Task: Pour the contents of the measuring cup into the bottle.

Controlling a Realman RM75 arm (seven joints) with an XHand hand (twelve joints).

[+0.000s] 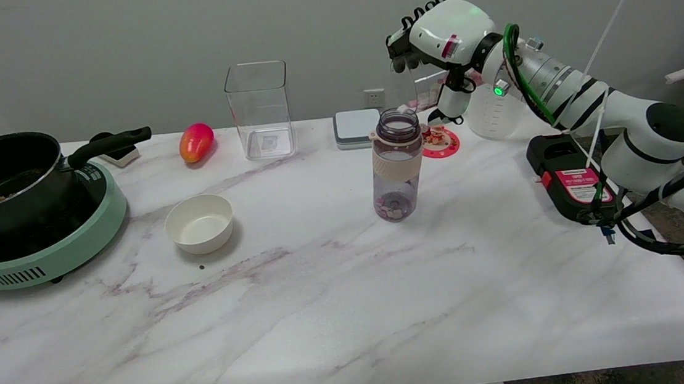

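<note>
**Clear cup held high, bottle mouth waiting below**

The right black-and-white robot hand holds a clear plastic measuring cup in the air, its fingers clamped around the cup's upper part, just above and to the right of the open mouth of the clear, purple-tinted plastic bottle with a beige band. The bottle stands upright on the white marbled counter, with small pieces already at its bottom. The cup looks light, rigid and smooth, so likely slippery; a firm wrap around the wall or handle suits it. How much it contains cannot be told. The bottle is tall, narrow-mouthed and probably easy to tip, so pouring calls for close alignment without nudging it.
</note>
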